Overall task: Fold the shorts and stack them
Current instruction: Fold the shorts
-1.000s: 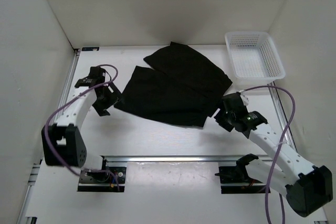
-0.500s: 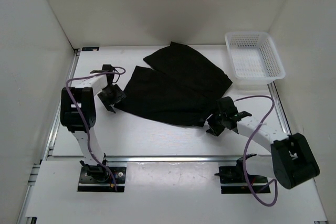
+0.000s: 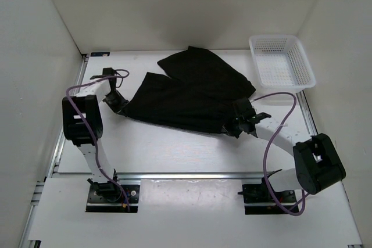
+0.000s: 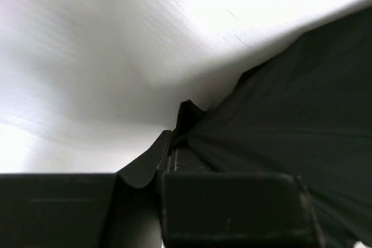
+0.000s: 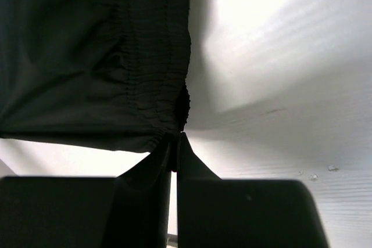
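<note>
L gripper [image 4: 177, 143] and R gripper [image 5: 176, 142] both pinch shorts [image 3: 192, 94] corners (thin bites, L's seemingly edge-only); a lift may slip fabric free.

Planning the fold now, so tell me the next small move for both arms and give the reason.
Probably lift both near corners a little, together, before carrying them toward the far edge. The left fingers look shut on one corner of the shorts, the right fingers on the gathered waistband corner, while the rest lies flat on the table. Lifting level should avoid dragging.
</note>
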You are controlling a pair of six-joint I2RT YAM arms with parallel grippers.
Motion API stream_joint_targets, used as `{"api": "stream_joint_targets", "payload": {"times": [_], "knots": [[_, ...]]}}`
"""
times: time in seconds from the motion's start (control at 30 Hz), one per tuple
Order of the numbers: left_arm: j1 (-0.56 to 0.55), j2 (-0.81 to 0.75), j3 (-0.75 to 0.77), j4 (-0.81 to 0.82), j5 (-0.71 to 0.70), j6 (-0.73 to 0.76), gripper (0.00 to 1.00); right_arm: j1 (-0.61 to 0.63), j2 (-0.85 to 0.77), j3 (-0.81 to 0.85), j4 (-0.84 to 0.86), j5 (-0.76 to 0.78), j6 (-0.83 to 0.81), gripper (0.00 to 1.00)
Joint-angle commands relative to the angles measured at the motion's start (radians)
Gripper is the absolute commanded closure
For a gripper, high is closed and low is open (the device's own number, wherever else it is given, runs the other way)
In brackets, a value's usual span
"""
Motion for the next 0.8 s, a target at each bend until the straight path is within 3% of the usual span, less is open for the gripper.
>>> {"api": "stream_joint_targets", "payload": {"times": [0.0,0.23,0.37,0.53,0.77], "knots": [[0.05,-0.142,-0.025,0.014,0.009,0.024,0.9,-0.018,-0.024,0.079,-0.102,0.104,-0.142,1.0],[0.072,-0.402,-0.272,0.014,0.018,0.015,0.9,-0.006,-0.124,0.08,-0.268,0.092,-0.256,1.0],[0.046,-0.589,-0.38,-0.048,0.008,-0.022,0.9,0.095,-0.263,0.018,-0.36,0.079,-0.23,1.0],[-0.045,-0.811,-0.368,-0.162,0.031,-0.109,0.9,0.161,-0.426,-0.03,-0.512,0.133,-0.138,1.0],[-0.045,-0.925,-0.311,-0.283,-0.031,-0.09,0.9,0.171,-0.589,-0.04,-0.722,0.155,-0.072,1.0]]}}
